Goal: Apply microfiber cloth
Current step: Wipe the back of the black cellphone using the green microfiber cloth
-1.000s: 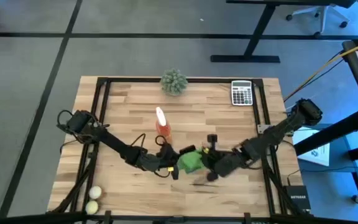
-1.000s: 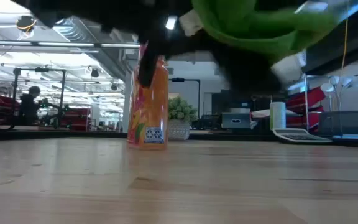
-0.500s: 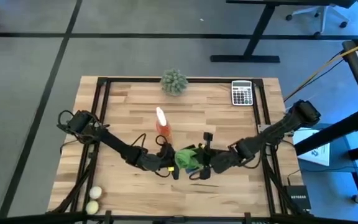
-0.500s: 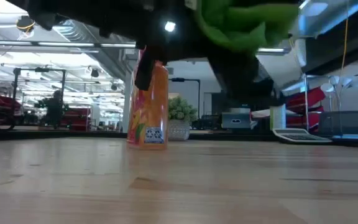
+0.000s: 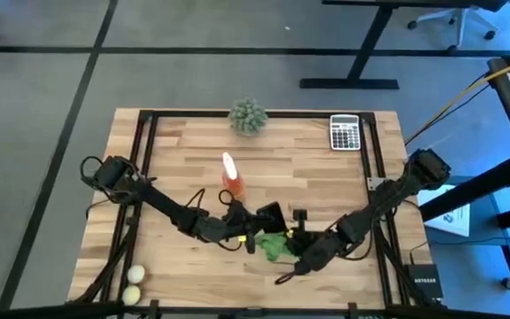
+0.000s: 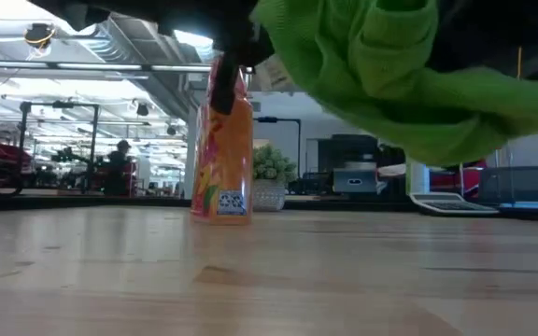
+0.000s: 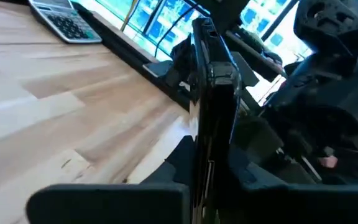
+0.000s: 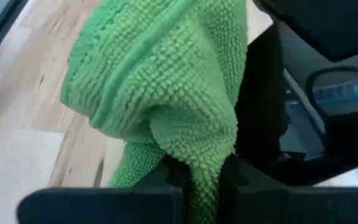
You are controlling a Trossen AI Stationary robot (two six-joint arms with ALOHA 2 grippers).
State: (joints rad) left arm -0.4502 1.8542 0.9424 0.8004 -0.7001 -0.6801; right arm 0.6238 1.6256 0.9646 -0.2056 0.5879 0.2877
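Microfiber cloth (image 5: 276, 245) beside spray bottle (image 5: 230, 177)

From above we see the counter (image 5: 184, 168) evenly lit, with only soft, short shadows under the arms and a blue cast beyond its right edge. At counter height we look into bright ceiling lights in the room behind, so the arms overhead read as dark shapes, and the microfiber cloth (image 6: 390, 75) hangs close and blurred. In the left wrist view, blue glare fills the background and the near dark parts are out of focus.
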